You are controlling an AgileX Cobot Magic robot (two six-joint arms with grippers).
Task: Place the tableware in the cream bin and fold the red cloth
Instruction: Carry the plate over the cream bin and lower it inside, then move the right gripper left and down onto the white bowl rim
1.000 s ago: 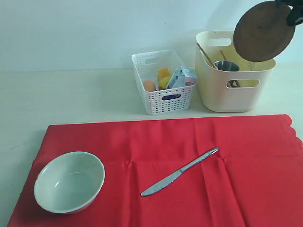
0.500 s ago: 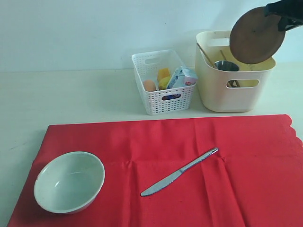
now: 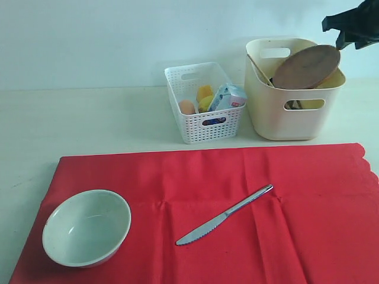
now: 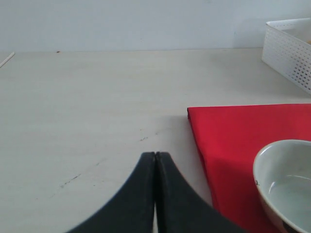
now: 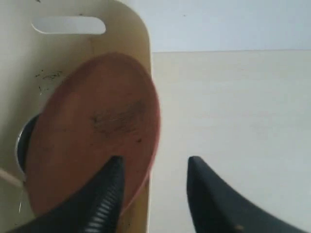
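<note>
The plate (image 3: pixel 306 66) has dropped into the cream bin (image 3: pixel 269 121) (tilted against its rim). The right gripper (image 5: pixel 155 162) stands released, empty. The bowl (image 3: pixel 87 226) and knife (image 3: pixel 225 215) are next.

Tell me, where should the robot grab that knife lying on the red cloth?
Probably by the smooth handle of the knife, the end pointing toward the cream bin. It lies flat and diagonal on the red cloth, so come straight down from above and close across its narrow width.
</note>
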